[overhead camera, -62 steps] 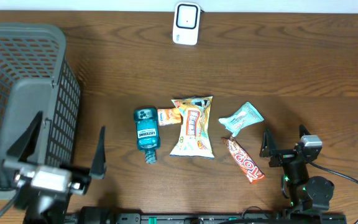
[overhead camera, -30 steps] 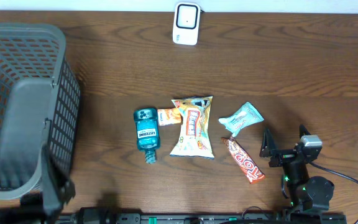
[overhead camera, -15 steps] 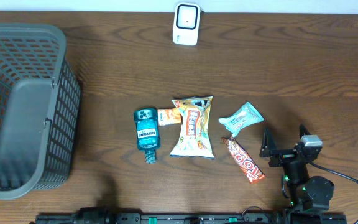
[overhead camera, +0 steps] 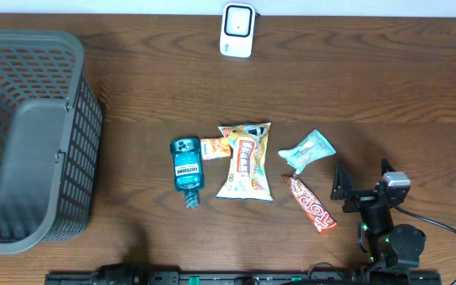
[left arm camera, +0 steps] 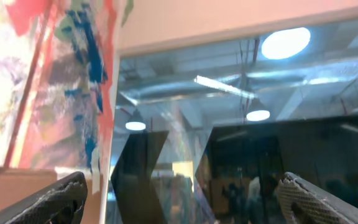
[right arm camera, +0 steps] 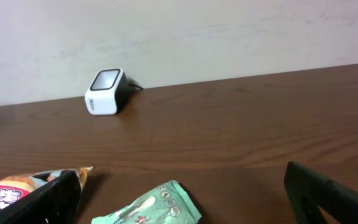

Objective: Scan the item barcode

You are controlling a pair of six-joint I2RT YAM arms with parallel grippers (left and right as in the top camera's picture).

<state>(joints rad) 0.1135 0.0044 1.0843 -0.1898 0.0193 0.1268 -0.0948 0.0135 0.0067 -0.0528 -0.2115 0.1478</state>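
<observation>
Change: left gripper [left arm camera: 182, 199] hung over the basket [overhead camera: 85, 150] at the near left a moment back and is now gone from the overhead view. Its own camera looks up at ceiling lights and glass, with no table in sight.
Meaning: left arm looks pulled back out of the work area, and nothing appears to have gone with it. Scan not yet begun; it probably falls to the right arm.
Left gripper state: jaws wide apart, nothing between them.
Right gripper [overhead camera: 362, 180]: unmoved at the near right, jaws apart and empty, facing the far edge.
Items: five in a loose cluster mid-table, all lying flat, none lifted. Which one gets scanned first cannot be told.
Mouthwash bottle [overhead camera: 187, 168]: teal, on its side, cap toward the near edge, left end of the cluster.
Orange packet [overhead camera: 213, 148]: small, between bottle and snack bag.
Snack bag [overhead camera: 246, 162]: largest item, printed face up, centre.
Teal packet [overhead camera: 308, 150]: crumpled, right of the bag.
Candy bar [overhead camera: 311, 203]: red-orange wrapper, lying diagonally, closest to the right gripper.
Barcode: none legible on any upward face; may be underneath.
Scanner [overhead camera: 237, 29]: white with a dark window, at the far edge, well apart from the cluster.
</observation>
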